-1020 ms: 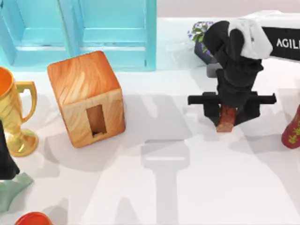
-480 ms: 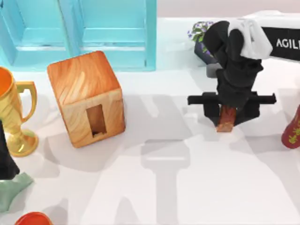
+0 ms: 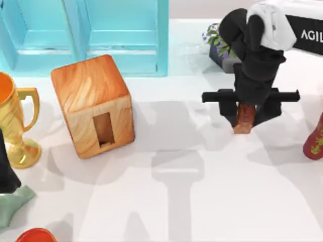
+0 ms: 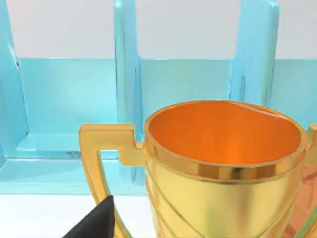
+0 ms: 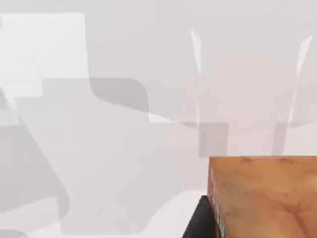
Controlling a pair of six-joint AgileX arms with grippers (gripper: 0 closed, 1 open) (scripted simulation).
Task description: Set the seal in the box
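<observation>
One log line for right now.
right end effector: shut on small reddish-brown seal block, lifted | light-orange wooden box: top view's left, hole empty | left arm: parked

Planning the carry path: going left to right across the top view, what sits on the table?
Gold trophy cup → box → seal held in the right claw → red vase. The turquoise cabinet stands at the back left, so it is left out.

White letters "AGIL", cut off by the frame edge, are showing on the right arm [image 3: 308, 34], upper right.
</observation>
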